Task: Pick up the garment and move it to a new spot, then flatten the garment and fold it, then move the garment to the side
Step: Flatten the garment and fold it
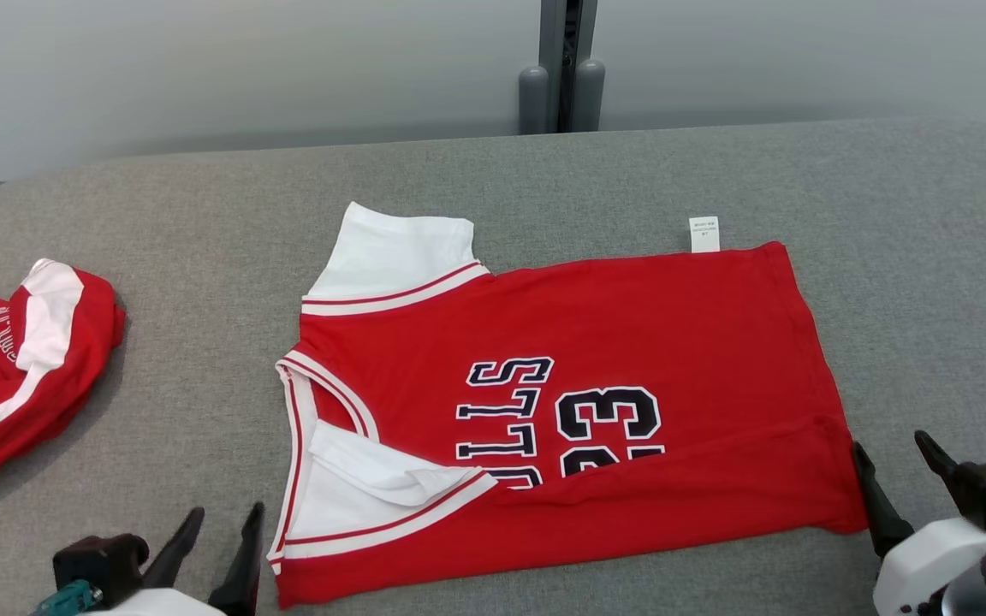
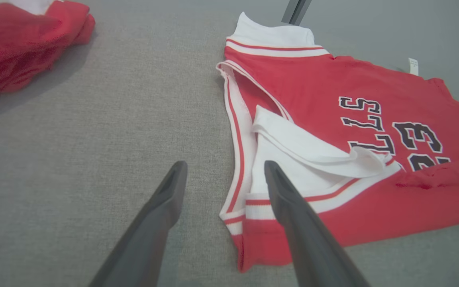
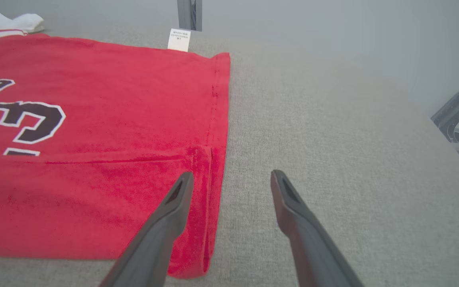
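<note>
Finds the garment (image 1: 630, 325) flat on the table (image 1: 159, 214), near edge turned over once. Holds nothing, with left gripper (image 1: 228, 511) and right gripper (image 1: 888, 441) both wide by its near corners. Probably leaves more folding, then the move aside.

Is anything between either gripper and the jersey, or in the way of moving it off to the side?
Nothing lies between the open left gripper or open right gripper and the jersey. Another red garment sits at the table's left end, in the way of a move left.

Plain lab-like test room, grey cloth-covered table (image 1: 630, 180), bare pale wall (image 1: 202, 68), grey metal post (image 1: 561, 64)
</note>
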You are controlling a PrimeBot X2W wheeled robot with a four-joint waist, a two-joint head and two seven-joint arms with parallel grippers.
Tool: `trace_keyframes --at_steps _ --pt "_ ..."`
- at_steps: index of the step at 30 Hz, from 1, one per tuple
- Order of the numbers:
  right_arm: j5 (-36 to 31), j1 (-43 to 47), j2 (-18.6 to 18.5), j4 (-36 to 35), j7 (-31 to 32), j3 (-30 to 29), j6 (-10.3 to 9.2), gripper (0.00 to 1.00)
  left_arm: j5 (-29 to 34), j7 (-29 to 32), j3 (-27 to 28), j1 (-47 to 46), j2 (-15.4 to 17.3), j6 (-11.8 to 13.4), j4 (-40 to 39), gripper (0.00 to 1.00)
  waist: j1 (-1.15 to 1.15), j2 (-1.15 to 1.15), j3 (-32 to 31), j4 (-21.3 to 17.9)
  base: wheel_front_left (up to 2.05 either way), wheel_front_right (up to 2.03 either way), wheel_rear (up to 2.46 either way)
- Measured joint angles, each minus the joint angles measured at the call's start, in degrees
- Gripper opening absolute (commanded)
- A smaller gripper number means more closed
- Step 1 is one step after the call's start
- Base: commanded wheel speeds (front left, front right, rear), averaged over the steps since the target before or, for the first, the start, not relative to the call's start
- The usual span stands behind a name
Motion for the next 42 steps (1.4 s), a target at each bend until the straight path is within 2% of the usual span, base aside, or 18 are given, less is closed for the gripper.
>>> trace_keyframes --at_steps 5,10,16,23,28,34,35,42 --pt "-4.12 -2.54 5.11 -0.6 -3.56 -1.63 0.0 1.0 0.67 -4.05 1.48 -3.27 -1.14 -0.01 -0.55 1.0 0.0 0.0 -1.11 -0.26 0.0 0.0 0.0" --pt "-6.15 -4.97 9.82 -0.01 -7.38 -0.12 0.0 1.0 1.42 -8.43 2.69 -6.29 -4.08 0.4 -0.65 1.0 0.0 0.0 -2.8 -0.49 0.0 0.0 0.0" --pt "-8.65 -5.42 12.3 0.49 -10.29 2.72 0.0 1.0 1.76 -12.09 4.65 -7.84 -8.99 0.33 1.91 1.0 0.0 0.0 -4.85 -0.92 0.0 0.0 0.0" --pt "-8.64 -4.95 13.78 -1.99 -10.73 2.89 0.0 1.0 10.03 -12.78 6.69 -7.86 -11.96 1.13 6.08 1.0 0.0 0.0 -6.09 -2.46 0.0 0.0 0.0" --pt "-6.43 -4.19 14.07 -2.45 -10.73 4.6 0.0 1.0 13.13 -12.79 7.2 -8.73 -13.07 -1.24 8.64 1.0 0.0 0.0 -6.07 -3.22 0.0 0.0 0.0" --pt "-6.5 -4.82 14.12 -3.49 -10.73 4.35 0.0 1.0 13.63 -11.8 6.44 -17.64 -12.77 -5.11 15.66 1.0 0.0 0.0 -4.0 -4.26 0.0 0.0 0.0" --pt "-6.5 -4.82 14.12 -3.49 -10.73 4.35 0.0 1.0 13.63 -11.8 6.44 -17.64 -12.77 -5.11 15.66 1.0 0.0 0.0 -4.0 -4.26 0.0 0.0 0.0" --pt "-7.61 -6.92 14.11 -5.3 -10.73 4.27 0.0 1.0 13.81 -6.0 5.13 -32.9 -11.99 -8.57 26.15 1.0 0.0 0.0 1.59 -5.58 0.0 0.0 0.0"
